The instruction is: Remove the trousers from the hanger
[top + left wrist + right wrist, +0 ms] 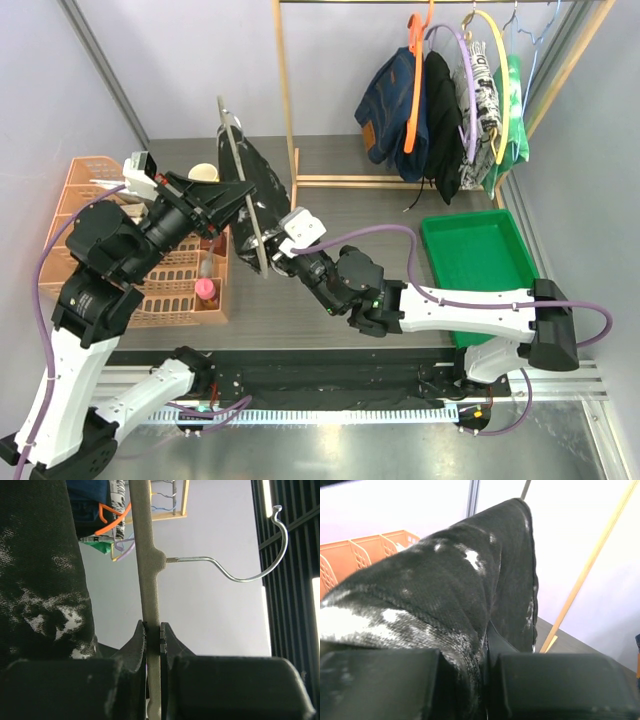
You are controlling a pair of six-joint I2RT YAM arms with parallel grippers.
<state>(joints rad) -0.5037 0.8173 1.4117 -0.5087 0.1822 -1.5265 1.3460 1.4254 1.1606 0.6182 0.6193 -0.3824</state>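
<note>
step in hand: stripping the b/w marbled trousers [264, 178] off the grey hanger [148, 555], both held in the air over the worktop [350, 205], betw. the orange basket [95, 175] and green tray [470, 250]. left pincer [152, 632] was clenched on the hanger's bar, wire hook pointing off sideways. right pincer [485, 640] was clenched on a fold of the cloth. other four garments [440, 110] hung on the rack [285, 100] at the back. next move prob. calls for the r. arm to draw the cloth off the bar while the l. holds firm. watch for fabric snagging.

The trousers [445, 590] are black with white marbling, their hanger [148, 580] beige; the basket [90, 185] is orange, the tray [478, 255] green.
</note>
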